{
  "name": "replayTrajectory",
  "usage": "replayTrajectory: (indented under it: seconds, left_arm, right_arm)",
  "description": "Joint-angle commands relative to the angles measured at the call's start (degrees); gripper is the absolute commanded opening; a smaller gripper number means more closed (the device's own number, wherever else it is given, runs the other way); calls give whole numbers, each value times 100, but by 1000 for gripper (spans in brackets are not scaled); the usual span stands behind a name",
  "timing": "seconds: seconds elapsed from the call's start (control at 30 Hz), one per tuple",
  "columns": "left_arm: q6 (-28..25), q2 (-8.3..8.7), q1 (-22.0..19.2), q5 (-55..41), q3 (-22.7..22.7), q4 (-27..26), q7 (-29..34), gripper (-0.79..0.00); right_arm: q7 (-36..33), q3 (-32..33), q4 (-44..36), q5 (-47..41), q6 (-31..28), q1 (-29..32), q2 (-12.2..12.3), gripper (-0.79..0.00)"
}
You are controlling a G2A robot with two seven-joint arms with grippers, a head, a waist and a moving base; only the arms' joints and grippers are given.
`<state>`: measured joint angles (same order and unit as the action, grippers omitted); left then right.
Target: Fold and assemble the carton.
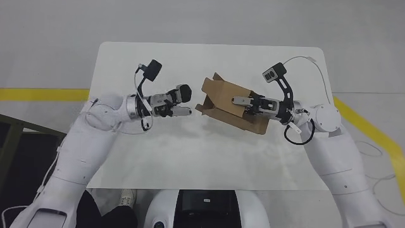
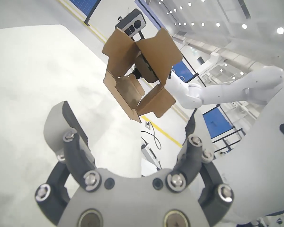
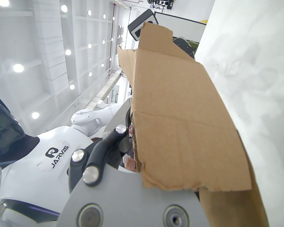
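Observation:
A brown carton (image 1: pixel 223 99) is held partly unfolded above the middle of the white table (image 1: pixel 209 158), its flaps splayed and its open end turned toward the left arm. My right gripper (image 1: pixel 242 101) is shut on one of its walls. In the left wrist view the dark body of the right gripper (image 2: pixel 145 68) shows inside the carton (image 2: pixel 161 50). One right finger (image 3: pixel 108 140) lies against the panel of the carton (image 3: pixel 179 119); the other finger is hidden behind it. My left gripper (image 1: pixel 188 102) hovers a short way from the open end, open (image 2: pixel 127 116) and holding nothing.
The white table's bare top surrounds both arms, with its far edge (image 1: pixel 209 43) and rounded corners in view. Yellow tape (image 1: pixel 38 94) runs along the grey floor beside the table. Cables (image 2: pixel 153 140) lie on the floor past the table edge.

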<state>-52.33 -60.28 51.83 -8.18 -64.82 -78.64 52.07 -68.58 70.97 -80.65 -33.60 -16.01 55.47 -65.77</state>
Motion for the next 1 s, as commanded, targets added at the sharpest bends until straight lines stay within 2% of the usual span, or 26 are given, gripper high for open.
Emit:
replayTrajectory:
  seconds: [0.0, 0.13, 0.27, 0.43, 0.73, 0.97]
  left_arm:
    - [-471, 86, 16, 374, 87, 53, -481, 0]
    - [-567, 229, -10, 796, 46, -162, -579, 0]
    - [-567, 299, 146, 1188, -199, -541, -764, 0]
    - [-567, 360, 240, 2020, -233, -812, -1159, 0]
    - [-567, 489, 65, 3223, 251, -594, -2391, 0]
    - [-567, 496, 54, 3266, 273, -566, -2431, 0]
  right_arm:
    - [0, 0, 0, 0, 0, 0, 0, -785]
    - [0, 0, 0, 0, 0, 0, 0, -785]
    - [0, 0, 0, 0, 0, 0, 0, -785]
    - [0, 0, 0, 0, 0, 0, 0, -785]
    - [0, 0, 0, 0, 0, 0, 0, -785]
    - [0, 0, 0, 0, 0, 0, 0, -785]
